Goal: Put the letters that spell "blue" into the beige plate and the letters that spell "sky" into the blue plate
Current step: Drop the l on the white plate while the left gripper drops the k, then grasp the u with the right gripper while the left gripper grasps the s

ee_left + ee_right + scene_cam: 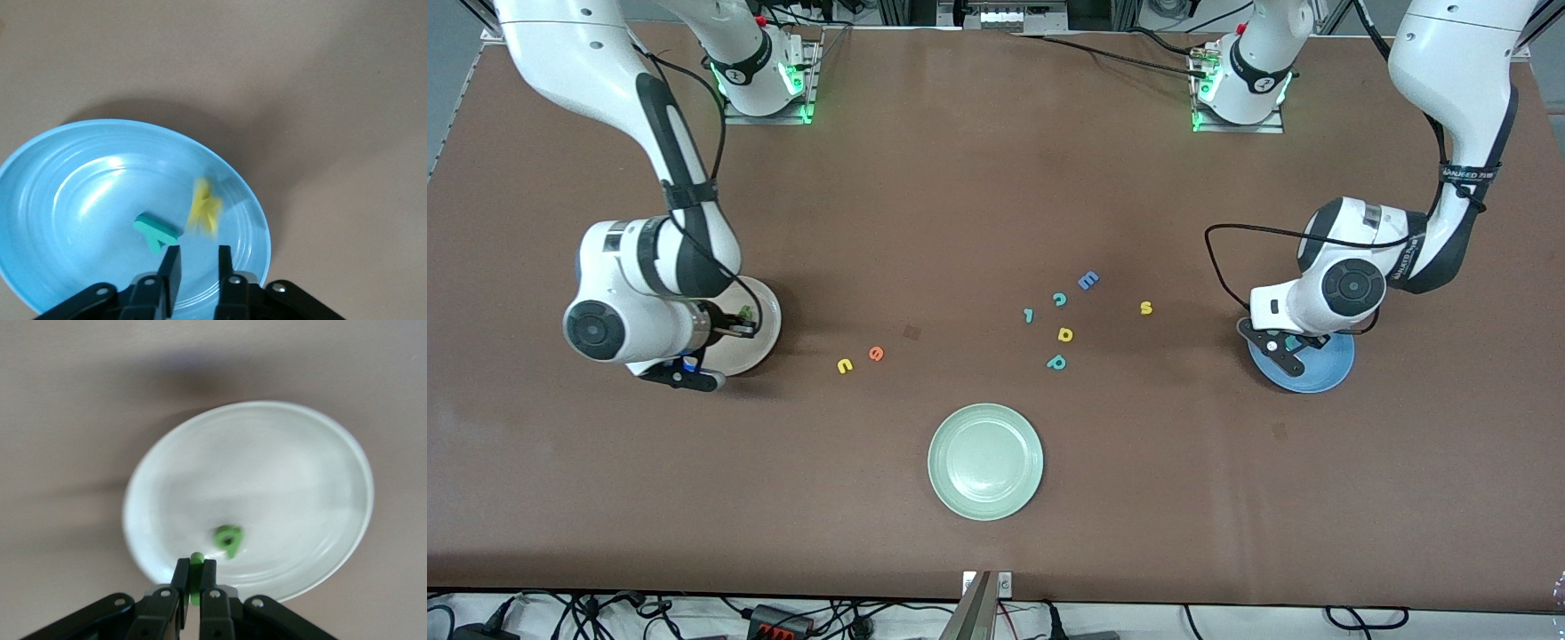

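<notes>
The left gripper [198, 267] hangs over the round bright blue plate [80, 173] at the left arm's end of the table, its fingers slightly parted with nothing between them. A yellow foam k [205, 207] shows blurred just above the plate's floor – whether it touches the plate cannot be told – and a teal foam y [155, 231] lies on that floor beside it.

The right gripper [195, 577] is over the round cream-beige plate [300, 453] at the right arm's end, fingers pinched on a thin green foam l [196, 559]. A green foam b [228, 539] lies in that plate.

On the brown table [960, 178] between the plates lie a yellow foam u [845, 365] and an orange foam e [876, 353], near the beige plate. Toward the blue plate sits a yellow foam s [1146, 308], apart from a cluster – a periwinkle m [1088, 281], a teal c [1059, 299], a small teal hooked letter [1029, 315], a small yellow letter [1064, 334] and a teal p [1056, 362]. A pale green round plate [985, 461] stands nearest the front camera
</notes>
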You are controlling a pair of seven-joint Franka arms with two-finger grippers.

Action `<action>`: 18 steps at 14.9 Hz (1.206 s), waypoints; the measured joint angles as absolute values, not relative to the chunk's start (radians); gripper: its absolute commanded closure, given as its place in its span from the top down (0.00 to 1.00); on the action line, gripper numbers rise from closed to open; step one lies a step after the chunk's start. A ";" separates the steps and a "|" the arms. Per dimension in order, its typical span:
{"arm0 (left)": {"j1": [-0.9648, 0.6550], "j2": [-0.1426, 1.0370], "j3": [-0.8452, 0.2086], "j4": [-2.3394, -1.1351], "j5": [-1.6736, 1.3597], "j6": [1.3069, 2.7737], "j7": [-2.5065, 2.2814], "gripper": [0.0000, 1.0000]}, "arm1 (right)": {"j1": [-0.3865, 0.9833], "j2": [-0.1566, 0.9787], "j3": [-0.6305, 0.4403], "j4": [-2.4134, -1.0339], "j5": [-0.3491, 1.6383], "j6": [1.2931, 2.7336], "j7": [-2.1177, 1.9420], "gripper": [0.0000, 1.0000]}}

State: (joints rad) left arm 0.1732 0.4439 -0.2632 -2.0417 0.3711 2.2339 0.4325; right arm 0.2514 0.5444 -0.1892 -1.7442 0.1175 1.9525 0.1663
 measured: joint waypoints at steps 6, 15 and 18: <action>0.175 0.438 -0.308 -2.037 0.362 2.218 0.378 1.00 | 0.183 0.576 -0.190 -1.804 0.117 2.063 0.011 0.18; 0.165 0.437 -0.559 -2.045 0.296 2.168 -0.405 1.00 | 0.214 0.546 -0.159 -1.746 0.128 2.040 -0.012 1.00; 0.166 0.467 -0.569 -2.063 0.296 2.272 -0.465 1.00 | 0.313 0.546 -0.140 -1.688 0.131 2.037 -0.010 1.00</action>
State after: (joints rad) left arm 0.1657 0.4673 -0.5688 -2.0627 0.2963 2.2723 -0.4650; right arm 0.3129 0.5459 -0.1402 -1.6885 0.1305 2.0374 -0.0101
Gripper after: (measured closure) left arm 0.000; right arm 0.000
